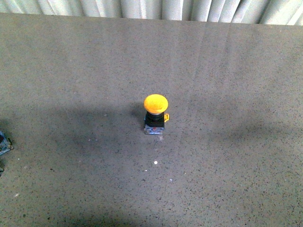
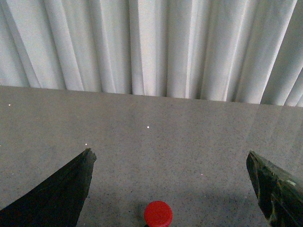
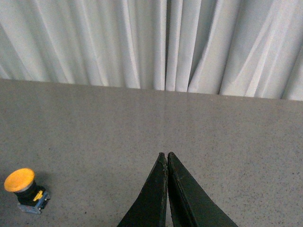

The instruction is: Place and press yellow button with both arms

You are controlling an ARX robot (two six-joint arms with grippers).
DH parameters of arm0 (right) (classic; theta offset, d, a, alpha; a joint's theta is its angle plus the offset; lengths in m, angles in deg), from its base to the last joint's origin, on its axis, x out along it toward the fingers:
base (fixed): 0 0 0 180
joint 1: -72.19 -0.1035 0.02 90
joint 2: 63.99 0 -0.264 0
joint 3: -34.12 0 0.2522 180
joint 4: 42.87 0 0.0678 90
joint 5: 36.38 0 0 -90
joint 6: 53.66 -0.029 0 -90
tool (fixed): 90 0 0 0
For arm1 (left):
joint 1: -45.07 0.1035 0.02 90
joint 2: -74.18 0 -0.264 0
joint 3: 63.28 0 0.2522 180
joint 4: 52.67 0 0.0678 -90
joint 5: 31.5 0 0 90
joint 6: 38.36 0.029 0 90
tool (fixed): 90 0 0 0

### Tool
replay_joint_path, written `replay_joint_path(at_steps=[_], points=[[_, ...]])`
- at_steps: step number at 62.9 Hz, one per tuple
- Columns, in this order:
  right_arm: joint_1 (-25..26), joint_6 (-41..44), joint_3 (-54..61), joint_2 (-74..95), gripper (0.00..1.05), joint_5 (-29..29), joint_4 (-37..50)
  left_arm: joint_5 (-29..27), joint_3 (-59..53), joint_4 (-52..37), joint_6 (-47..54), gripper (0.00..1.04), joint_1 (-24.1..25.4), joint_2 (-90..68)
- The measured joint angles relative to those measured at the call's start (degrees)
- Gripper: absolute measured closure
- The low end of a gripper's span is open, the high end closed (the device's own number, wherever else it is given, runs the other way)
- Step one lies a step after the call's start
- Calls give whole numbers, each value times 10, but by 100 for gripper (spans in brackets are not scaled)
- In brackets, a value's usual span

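The yellow button (image 1: 155,115) stands upright on the counter (image 1: 227,71), off beside the right fingers (image 3: 166,156), which are clenched empty, while the left fingers (image 2: 85,163) are spread wide, and pressing is done.

Item count, all views:

- Yellow button (image 1: 155,115): one. It appears at frame centre in the front view and at lower left in the right wrist view (image 3: 24,190).
- Red round cap (image 2: 158,213): one, at the bottom edge of the left wrist view. Its type cannot be determined.
- Pincers: two. The left pincer (image 2: 169,152) shows two fingers (image 2: 61,189), and the right pincer (image 3: 164,154) shows two fingers (image 3: 151,198).
- Bench (image 1: 236,71): one.
- Pleated curtain (image 2: 156,42): one.
- Dark object (image 1: 4,143) cut off by the left edge of the front view: one, unidentifiable.
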Motion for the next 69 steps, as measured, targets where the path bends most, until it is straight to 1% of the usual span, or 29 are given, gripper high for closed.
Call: replay_joint_path(at_steps=[17, 34, 66, 69], points=[[0, 0, 0, -101, 103, 0, -94, 0, 0, 0, 0, 9, 0, 0], [0, 0, 0, -181, 103, 0, -169, 0, 0, 0, 0, 9, 0, 0], [0, 0, 0, -284, 103, 0, -272, 0, 0, 0, 0, 9, 0, 0], [0, 0, 0, -335, 103, -2, -341, 0, 0, 0, 0, 9, 0, 0]])
